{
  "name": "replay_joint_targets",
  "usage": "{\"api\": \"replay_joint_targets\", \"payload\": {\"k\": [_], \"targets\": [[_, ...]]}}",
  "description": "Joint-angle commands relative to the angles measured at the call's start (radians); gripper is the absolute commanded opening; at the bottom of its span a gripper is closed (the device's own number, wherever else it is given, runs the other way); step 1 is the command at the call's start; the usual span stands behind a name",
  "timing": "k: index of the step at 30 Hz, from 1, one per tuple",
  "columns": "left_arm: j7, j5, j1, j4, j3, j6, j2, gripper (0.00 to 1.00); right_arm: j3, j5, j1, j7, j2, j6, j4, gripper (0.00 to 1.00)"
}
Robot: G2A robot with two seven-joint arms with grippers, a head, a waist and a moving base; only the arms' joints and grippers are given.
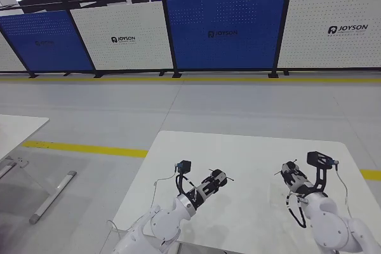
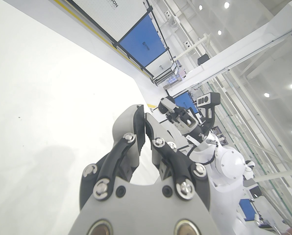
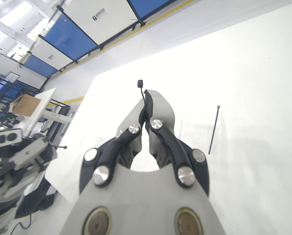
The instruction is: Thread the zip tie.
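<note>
Right gripper (image 3: 146, 96) pinches zip tie (image 3: 140, 83) (left gripper (image 2: 144, 116) looks closed).

Black zip tie (image 3: 213, 129) lies on white table (image 3: 246, 74).

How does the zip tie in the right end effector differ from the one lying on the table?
The held zip tie is pinched in the shut right end effector, off the surface; the loose zip tie lies flat on the table, untouched. The held one shows only its head and a short bent stretch; the loose one shows its full straight length. Both are black with small heads.
</note>
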Motion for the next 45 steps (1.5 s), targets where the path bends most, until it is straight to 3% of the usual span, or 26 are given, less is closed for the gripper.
{"api": "replay_joint_targets", "payload": {"k": [1, 5, 13, 18, 22, 31, 37, 41, 45], "targets": [[0.000, 0.000, 0.000, 0.000, 0.000, 0.000, 0.000, 0.00, 0.004, 0.046, -0.013, -0.055, -0.006, 0.005, -0.025, 0.00], [0.000, 0.000, 0.000, 0.000, 0.000, 0.000, 0.000, 0.00, -0.014, 0.143, -0.021, -0.079, -0.017, -0.011, -0.042, 0.00], [0.020, 0.004, -0.005, 0.004, -0.005, 0.005, -0.001, 0.00, -0.014, 0.143, -0.021, -0.079, -0.017, -0.011, -0.042, 0.00], [0.104, 0.075, -0.056, 0.030, 0.026, 0.004, -0.012, 0.00, -0.014, 0.143, -0.021, -0.079, -0.017, -0.011, -0.042, 0.00], [0.101, 0.098, -0.099, 0.067, 0.068, 0.009, -0.022, 0.00, -0.014, 0.143, -0.021, -0.079, -0.017, -0.011, -0.042, 0.00], [0.101, 0.098, -0.099, 0.067, 0.068, 0.009, -0.022, 0.00, -0.017, 0.155, -0.034, -0.095, -0.020, -0.024, -0.041, 0.00], [0.101, 0.098, -0.099, 0.067, 0.068, 0.009, -0.022, 0.00, -0.084, 0.206, -0.033, -0.139, -0.037, -0.038, -0.057, 0.00], [0.101, 0.098, -0.099, 0.067, 0.068, 0.009, -0.022, 0.00, -0.161, 0.176, 0.013, -0.159, -0.053, -0.049, 0.003, 0.00], [0.101, 0.098, -0.099, 0.067, 0.068, 0.009, -0.022, 0.00, -0.166, 0.173, 0.016, -0.161, -0.054, -0.048, 0.007, 0.00]]}}
